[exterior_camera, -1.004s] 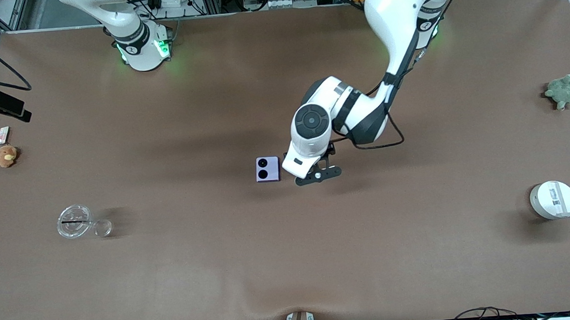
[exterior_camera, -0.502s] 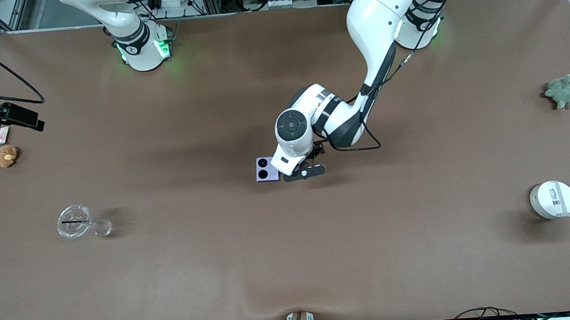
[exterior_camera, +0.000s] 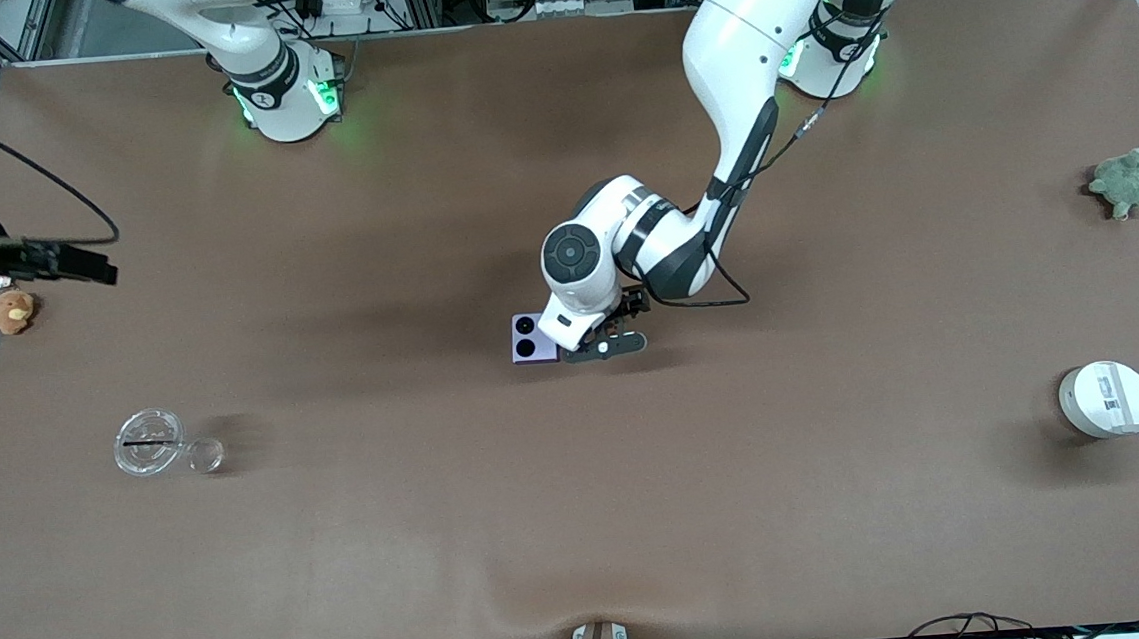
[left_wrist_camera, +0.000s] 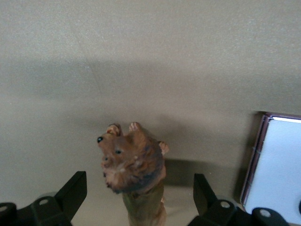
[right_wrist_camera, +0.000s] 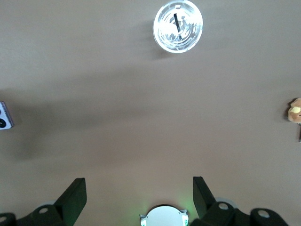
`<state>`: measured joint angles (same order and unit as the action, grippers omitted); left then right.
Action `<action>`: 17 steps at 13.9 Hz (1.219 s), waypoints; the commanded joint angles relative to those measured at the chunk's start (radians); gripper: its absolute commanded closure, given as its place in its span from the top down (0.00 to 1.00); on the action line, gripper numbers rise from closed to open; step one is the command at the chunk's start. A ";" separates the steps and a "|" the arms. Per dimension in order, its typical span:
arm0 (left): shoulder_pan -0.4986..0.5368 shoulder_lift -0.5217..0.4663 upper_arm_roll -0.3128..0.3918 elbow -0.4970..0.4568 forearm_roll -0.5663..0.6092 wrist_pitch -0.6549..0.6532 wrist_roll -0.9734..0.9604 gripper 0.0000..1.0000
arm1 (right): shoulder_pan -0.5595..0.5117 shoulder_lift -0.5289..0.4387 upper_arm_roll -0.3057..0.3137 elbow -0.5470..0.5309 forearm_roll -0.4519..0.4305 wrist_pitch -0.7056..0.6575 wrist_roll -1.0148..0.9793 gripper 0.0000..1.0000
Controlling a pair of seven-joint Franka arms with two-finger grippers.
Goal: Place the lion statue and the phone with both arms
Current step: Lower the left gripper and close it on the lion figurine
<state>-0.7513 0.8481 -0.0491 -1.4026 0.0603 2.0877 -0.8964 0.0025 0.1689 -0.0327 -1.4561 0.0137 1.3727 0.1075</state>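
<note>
The phone lies flat near the table's middle, camera circles up; its edge shows in the left wrist view. My left gripper is low over the table right beside the phone, toward the left arm's end. Its fingers are spread wide. The reddish-brown lion statue sits between them, head toward the camera, touching neither finger. In the front view the hand hides the lion. My right gripper hangs open and empty over the right arm's end of the table; the right wrist view shows its fingers apart.
A fluffy orange-brown plush lies at the right arm's end. A clear stemmed glass stands nearer the camera. A green plush and a round white device lie at the left arm's end.
My left gripper has moved toward the phone and now sits right beside it, partly covering its edge. My right gripper has drifted a little toward the table's middle.
</note>
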 commanded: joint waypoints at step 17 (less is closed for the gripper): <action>0.007 -0.142 0.069 0.027 0.027 -0.148 -0.085 0.00 | 0.093 0.095 0.008 0.028 0.132 0.075 0.012 1.00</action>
<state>-0.7456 0.8033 -0.0117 -1.3615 0.0636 2.0197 -0.9569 0.0801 0.2473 -0.0231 -1.4409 0.1161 1.4349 0.1122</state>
